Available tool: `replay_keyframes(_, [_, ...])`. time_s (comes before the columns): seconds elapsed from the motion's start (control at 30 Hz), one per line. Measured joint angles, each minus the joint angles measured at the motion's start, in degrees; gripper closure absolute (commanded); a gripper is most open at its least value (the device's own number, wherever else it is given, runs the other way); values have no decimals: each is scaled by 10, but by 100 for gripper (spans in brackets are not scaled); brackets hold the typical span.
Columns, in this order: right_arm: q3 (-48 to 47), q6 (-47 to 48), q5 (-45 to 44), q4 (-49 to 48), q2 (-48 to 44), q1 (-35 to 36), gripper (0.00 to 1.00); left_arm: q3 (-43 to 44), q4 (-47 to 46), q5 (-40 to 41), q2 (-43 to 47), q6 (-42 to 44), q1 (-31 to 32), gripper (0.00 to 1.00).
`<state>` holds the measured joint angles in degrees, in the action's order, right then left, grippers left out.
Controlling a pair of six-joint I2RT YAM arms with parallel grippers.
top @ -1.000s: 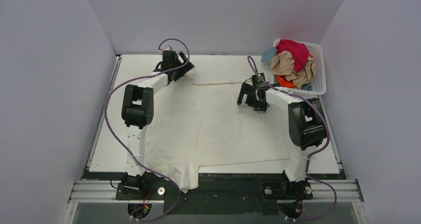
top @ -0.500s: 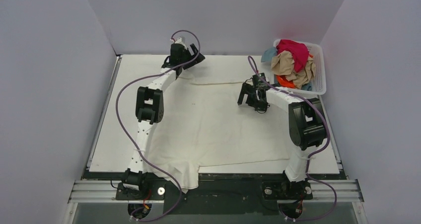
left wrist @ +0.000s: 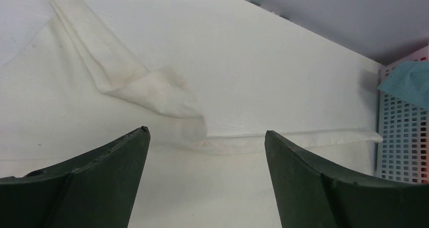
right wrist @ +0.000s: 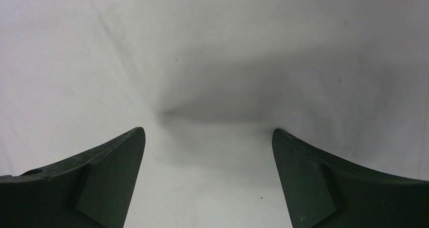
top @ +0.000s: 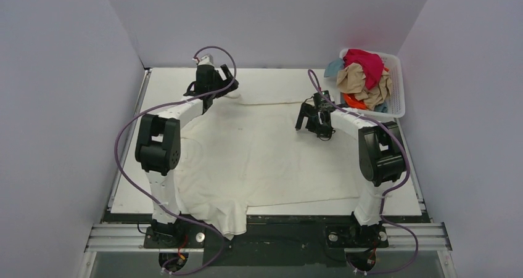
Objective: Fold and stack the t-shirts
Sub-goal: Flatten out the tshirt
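A large cream-white t-shirt [top: 259, 155] lies spread across the table, and its near part hangs over the front edge. My left gripper [top: 217, 88] is open and empty above the shirt's far left corner. In the left wrist view [left wrist: 206, 132] a folded strip of the shirt [left wrist: 126, 81] lies just ahead of the fingers. My right gripper [top: 312, 122] is open and empty, low over the shirt's far right part; the right wrist view [right wrist: 207, 130] shows only cream cloth [right wrist: 212, 61]. Magenta-red [top: 365, 63], tan [top: 364, 84], orange [top: 351, 99] and pale blue [top: 333, 67] shirts are piled in the basket.
The white slatted basket [top: 398, 90] stands at the far right corner and also shows at the right of the left wrist view [left wrist: 404, 142]. Grey walls close in the table on three sides. Purple cables loop from both arms.
My left arm reached toward the back right, then drew back left; its elbow is now farther left. The right arm and the shirt have not moved.
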<state>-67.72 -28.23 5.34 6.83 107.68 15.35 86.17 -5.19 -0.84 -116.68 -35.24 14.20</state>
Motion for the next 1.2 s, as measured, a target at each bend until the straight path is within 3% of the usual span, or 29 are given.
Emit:
replay_keyframes(0.33, [0, 0, 0, 0, 0, 0, 8, 18, 0, 6, -91, -42, 0, 5])
replay_keyframes(0.8, [-1, 0, 0, 0, 1, 0, 8, 163, -2, 17, -207, -90, -1, 5])
replay_keyframes(1.0, [-8, 2, 0, 6, 6, 0, 8, 256, -3, 8, -268, -108, -1, 5])
replay_keyframes(1.2, [-14, 4, -1, 11, 10, 0, 8, 450, 2, -21, -390, -137, -1, 5])
